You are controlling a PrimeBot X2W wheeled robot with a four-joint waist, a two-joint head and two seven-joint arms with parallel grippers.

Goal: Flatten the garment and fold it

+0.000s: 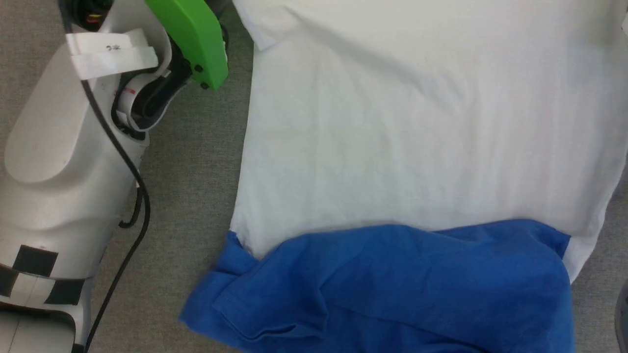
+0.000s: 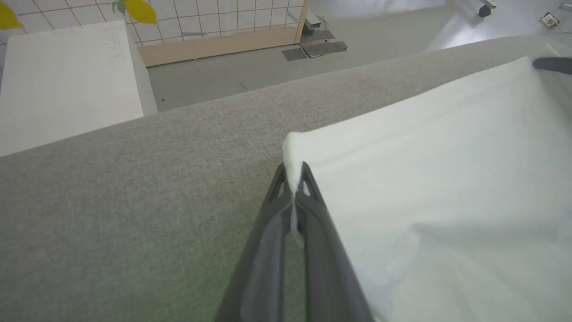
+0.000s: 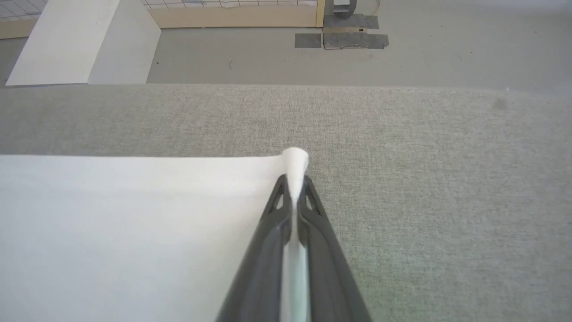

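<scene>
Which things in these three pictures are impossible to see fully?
1. Head view: the white shirt runs past the top edge and the blue cloth past the bottom edge, so both are cut off.
2. Left wrist view: a dark object at the right edge is cut off, so it cannot be identified.
3. Wrist views: the left gripper and right gripper hide how deep the pinched cloth sits.

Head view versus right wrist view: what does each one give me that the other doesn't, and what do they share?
Head view: the blue cloth bunched at the near edge, and the pale left forearm. Right wrist view: the right pincer shut on a white corner, floor beyond. Both: white cloth held above the grey surface.
</scene>
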